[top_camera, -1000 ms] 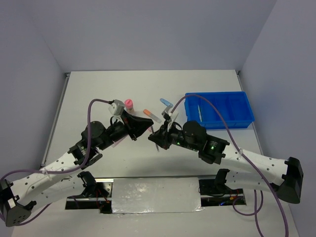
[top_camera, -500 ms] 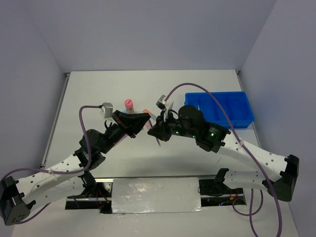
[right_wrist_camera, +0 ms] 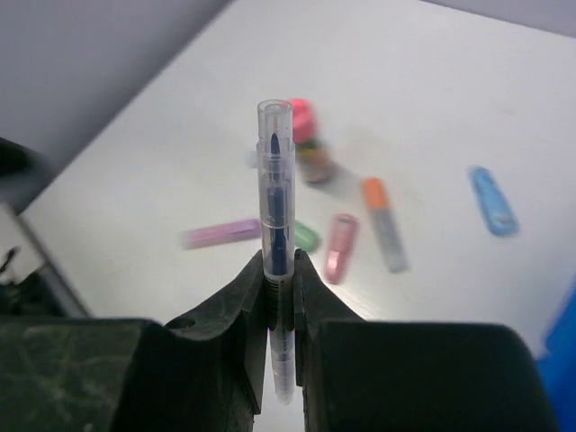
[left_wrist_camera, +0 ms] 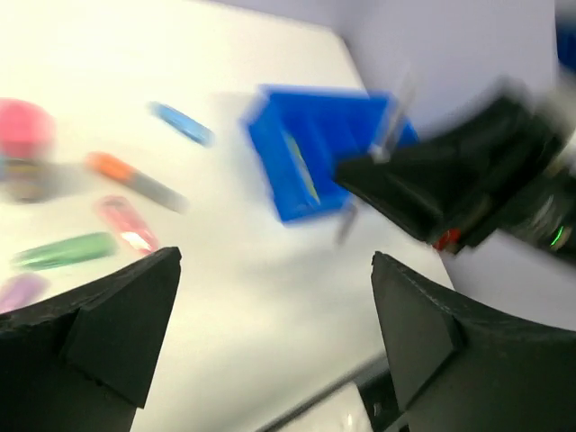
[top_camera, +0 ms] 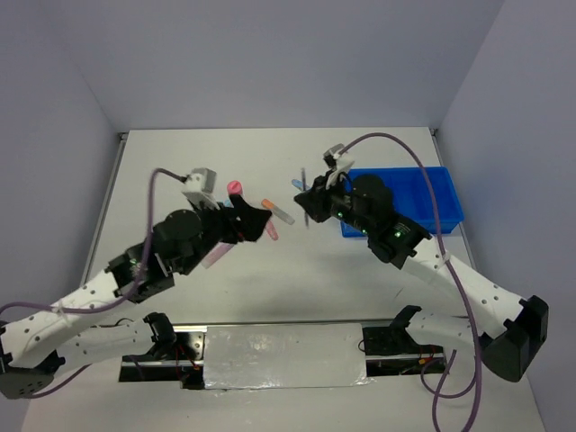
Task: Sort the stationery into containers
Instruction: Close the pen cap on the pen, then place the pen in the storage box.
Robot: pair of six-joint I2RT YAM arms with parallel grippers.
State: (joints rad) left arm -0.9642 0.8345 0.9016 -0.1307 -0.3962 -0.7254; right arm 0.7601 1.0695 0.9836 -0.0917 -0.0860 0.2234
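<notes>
1. Top view: the right tool point(top_camera: 310, 202) carries a thin pen point(top_camera: 304, 183), and the blue tray point(top_camera: 436, 223) is near it, on its right side.
2. Left wrist: the left tool point(left_wrist_camera: 275, 261) stands wide apart and empty.
3. Right wrist: the jaws are clamped low on the pen. It seems light, stiff and smooth, so it may pivot.

Left arm point(top_camera: 99, 297) — extends from the near-left corner of the counter point(top_camera: 270, 157) toward its centre. Left gripper point(top_camera: 258, 221): jaws wide apart, nothing between them. Right arm point(top_camera: 454, 274) — extends from the near-right corner. Right gripper point(top_camera: 310, 200): clamped on a pen point(right_wrist_camera: 275, 180) that projects past the fingertips.
</notes>
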